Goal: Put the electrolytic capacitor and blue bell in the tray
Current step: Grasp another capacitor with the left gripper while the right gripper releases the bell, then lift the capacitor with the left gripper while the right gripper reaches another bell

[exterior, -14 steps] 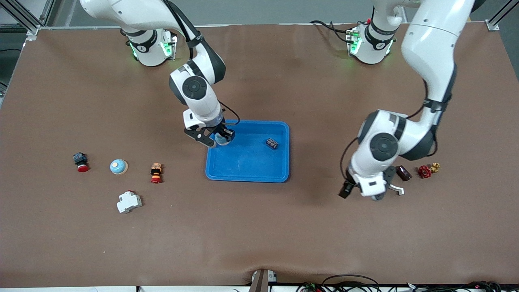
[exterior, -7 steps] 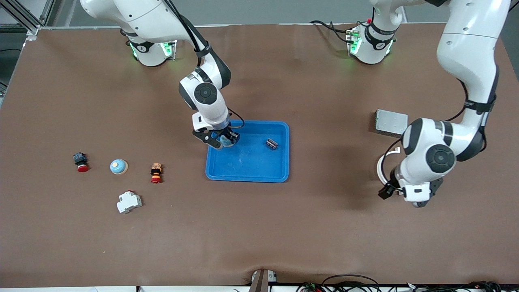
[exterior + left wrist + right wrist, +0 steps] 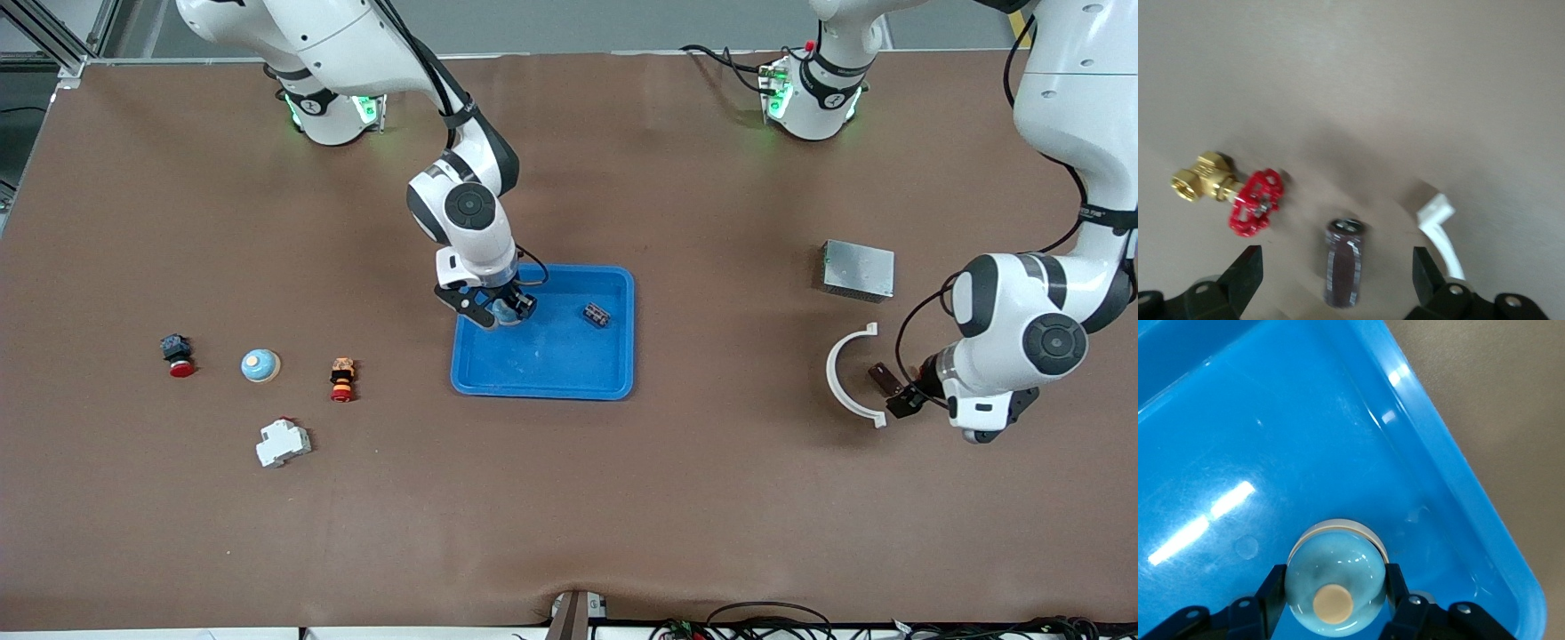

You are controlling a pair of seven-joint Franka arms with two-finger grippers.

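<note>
Blue bell (image 3: 1335, 583) clamped between the right end effector (image 3: 500, 313) fingers (image 3: 1269, 592), hanging over the tray (image 3: 543, 378) corner nearest the right arm's base. Dark capacitor (image 3: 596, 314) lies in the tray, beside that end effector toward the left arm's end. Left end effector (image 3: 1337, 283) spread wide, holding nothing, over a brown cylinder (image 3: 1343, 263) on the bench (image 3: 569, 498); red-handled brass valve (image 3: 1231, 195) and white curved piece (image 3: 1439, 232) flank it.
</note>
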